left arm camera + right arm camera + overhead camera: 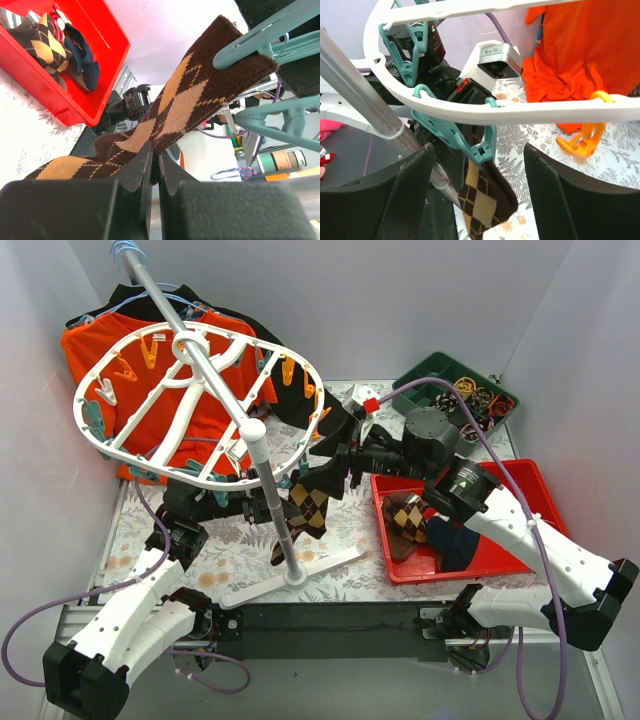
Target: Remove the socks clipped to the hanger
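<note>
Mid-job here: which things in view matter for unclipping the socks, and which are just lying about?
Job: argyle sock; teal clip holding it; white rack; left hand shut on the sock; right hand open by the clip; red tray with socks in it.
Lying about: orange shirt; green box; light-blue hanger.

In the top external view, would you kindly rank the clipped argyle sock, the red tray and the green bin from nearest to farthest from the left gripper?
1. clipped argyle sock: pinched in the left gripper, centre.
2. red tray: to the right.
3. green bin: back right corner.
</note>
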Motion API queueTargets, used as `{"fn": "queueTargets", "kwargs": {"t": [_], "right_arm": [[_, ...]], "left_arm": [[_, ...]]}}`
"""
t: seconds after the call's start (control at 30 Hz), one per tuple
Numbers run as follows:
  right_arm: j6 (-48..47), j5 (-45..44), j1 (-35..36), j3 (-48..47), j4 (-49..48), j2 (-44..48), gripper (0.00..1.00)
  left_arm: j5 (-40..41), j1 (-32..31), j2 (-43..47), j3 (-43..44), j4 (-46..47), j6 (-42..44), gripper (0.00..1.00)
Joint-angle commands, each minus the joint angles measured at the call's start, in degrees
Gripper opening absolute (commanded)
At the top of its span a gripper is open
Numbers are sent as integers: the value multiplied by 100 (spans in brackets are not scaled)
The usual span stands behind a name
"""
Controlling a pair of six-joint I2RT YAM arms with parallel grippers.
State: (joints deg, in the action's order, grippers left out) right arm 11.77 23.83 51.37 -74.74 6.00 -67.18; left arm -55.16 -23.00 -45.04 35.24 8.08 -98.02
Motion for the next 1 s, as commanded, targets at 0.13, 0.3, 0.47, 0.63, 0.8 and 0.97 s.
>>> {"fn": "queueTargets", "kwargs": {"t": [0.13,0.3,0.47,0.63,0.8,0.97], "right_arm": [[-298,288,-22,-269,-353,-252,76],[-184,315,-22,-208,-538,-252,69],[-87,315,-22,-111,-837,-199,58],[-34,324,-22,-14,-925,-190,45],[-17,280,-22,47,-952,-155,28],[27,236,-31,82,-952,-164,8]], "left_arm": [[-162,-11,153,79,-25,-51,1],[-162,-11,136,88,-34,-51,1],[-162,-11,118,97,-34,-60,1],[-188,-11,100,70,-25,-86,1],[-197,-11,162,53,-69,-104,1],[-197,-11,206,-9,-192,-77,0]]}}
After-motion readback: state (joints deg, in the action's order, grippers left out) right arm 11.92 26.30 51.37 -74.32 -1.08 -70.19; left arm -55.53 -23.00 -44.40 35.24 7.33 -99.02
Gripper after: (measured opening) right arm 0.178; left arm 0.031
